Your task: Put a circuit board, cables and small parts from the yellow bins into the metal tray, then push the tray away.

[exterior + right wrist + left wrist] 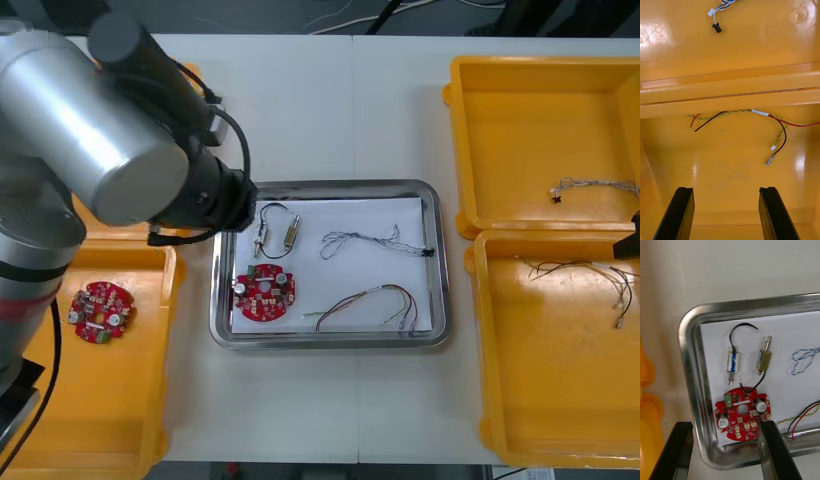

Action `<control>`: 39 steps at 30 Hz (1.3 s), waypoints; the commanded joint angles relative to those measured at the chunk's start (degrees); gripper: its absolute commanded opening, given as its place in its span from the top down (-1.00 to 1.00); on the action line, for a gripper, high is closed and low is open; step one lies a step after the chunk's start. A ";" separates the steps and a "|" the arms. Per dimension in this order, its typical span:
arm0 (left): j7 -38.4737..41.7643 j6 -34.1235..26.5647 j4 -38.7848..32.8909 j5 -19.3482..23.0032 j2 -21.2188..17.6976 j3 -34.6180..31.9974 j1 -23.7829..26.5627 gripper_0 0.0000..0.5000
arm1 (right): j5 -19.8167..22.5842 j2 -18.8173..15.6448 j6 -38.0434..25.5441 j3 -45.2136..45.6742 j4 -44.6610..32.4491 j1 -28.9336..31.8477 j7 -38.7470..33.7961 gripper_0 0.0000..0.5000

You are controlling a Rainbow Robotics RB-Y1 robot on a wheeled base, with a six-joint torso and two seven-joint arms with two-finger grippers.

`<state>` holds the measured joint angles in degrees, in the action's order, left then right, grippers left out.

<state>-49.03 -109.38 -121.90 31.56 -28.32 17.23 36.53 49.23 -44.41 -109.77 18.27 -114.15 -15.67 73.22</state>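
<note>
Circuit board (pixel 742 416), cables (pixel 370 240) and small metal parts (pixel 765 358) are lying in the metal tray (pixel 690 363); left gripper (pixel 725 425), jaws released, is hovering over the tray's left rim, needing square near-rim contact for pushing; right gripper (pixel 725 189) is idling, jaws released, over a yellow bin (pixel 730 168) right of the tray.

The front camera is looking steeply down on the whole table (pixel 330 90). The left wrist camera is hovering close over the left edge of the metal tray (pixel 692 363), sharing its circuit board (pixel 742 414) with the front view. The right wrist camera is peering closely into two yellow bins (pixel 730 176).
</note>
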 commanded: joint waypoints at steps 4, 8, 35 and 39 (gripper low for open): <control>-1.95 -0.62 -2.99 7.38 -8.42 -8.62 1.09 -1.00 | 0.42 -1.21 -0.23 1.68 -1.60 0.64 -0.62 -1.00; -2.39 -0.62 -2.99 11.42 -12.38 -12.31 -0.06 -1.00 | 0.42 -1.21 -0.23 1.68 -1.60 0.64 -0.62 -1.00; -8.89 -0.62 -2.99 21.53 -27.05 -26.37 -15.00 -1.00 | 4.12 -3.76 2.10 -20.21 -13.55 -5.86 1.05 -1.00; -8.98 -0.62 -2.99 20.03 -26.97 -26.55 -15.09 -1.00 | 5.08 -2.62 3.25 -24.25 -14.26 -7.80 1.66 -1.00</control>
<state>-55.48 -109.65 -123.23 52.79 -52.70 -7.84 22.21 53.53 -46.48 -107.36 -3.03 -126.31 -20.52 73.32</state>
